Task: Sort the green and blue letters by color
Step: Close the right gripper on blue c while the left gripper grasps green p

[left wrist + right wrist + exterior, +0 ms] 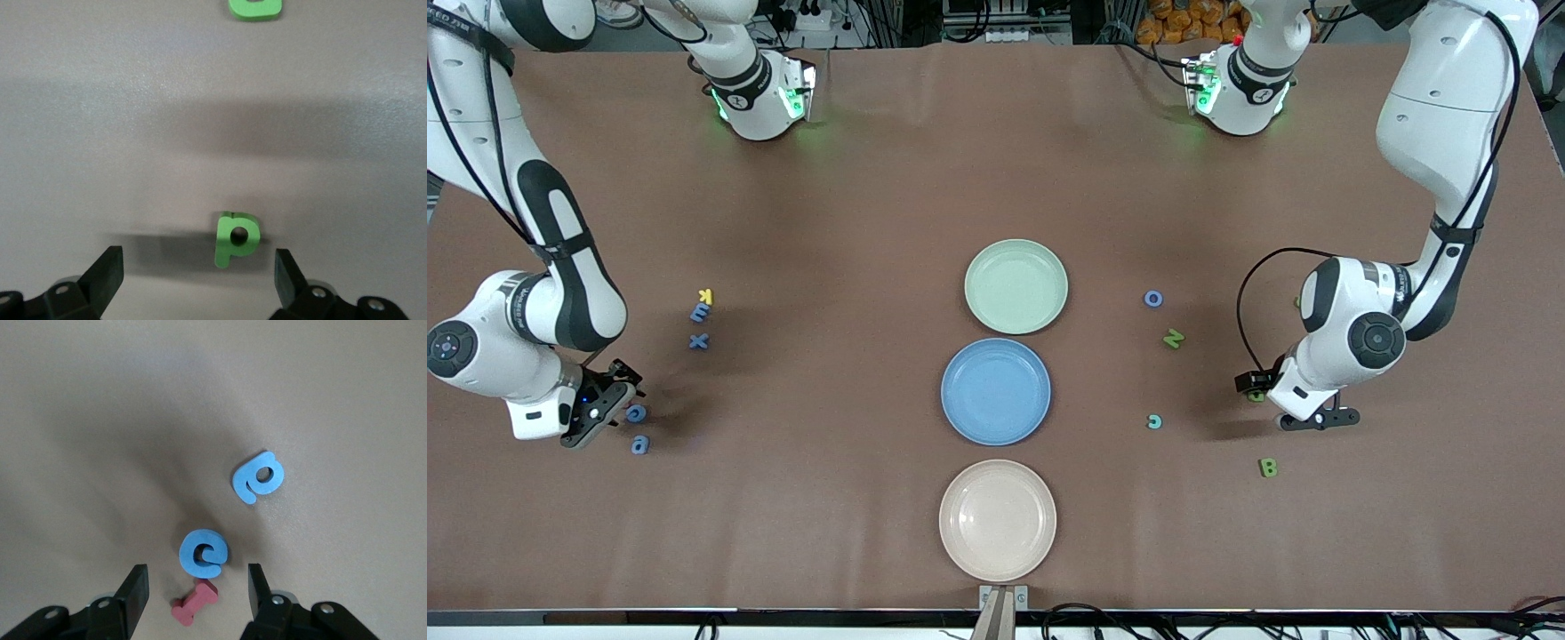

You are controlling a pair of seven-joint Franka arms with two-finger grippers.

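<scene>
My left gripper [1280, 402] hangs low and open over a green p [235, 239], which lies on the table between the fingers [107, 273], close to one of them. Another green letter [253, 8] is cut off by the picture's edge. Toward the left arm's end lie a green N [1173, 338], a green B [1268, 467], a blue o [1153, 299] and a blue-green c [1154, 421]. My right gripper [605, 404] is open over a dark red I [195, 603], with a blue e-like letter [203, 553] and a blue a [259, 477] beside it. A blue E [699, 312] and X [698, 340] lie farther from the camera.
Three plates stand in a row at mid-table: pale green [1016, 286] farthest from the camera, blue [996, 391] in the middle, beige [997, 520] nearest. A yellow K [706, 296] lies next to the blue E.
</scene>
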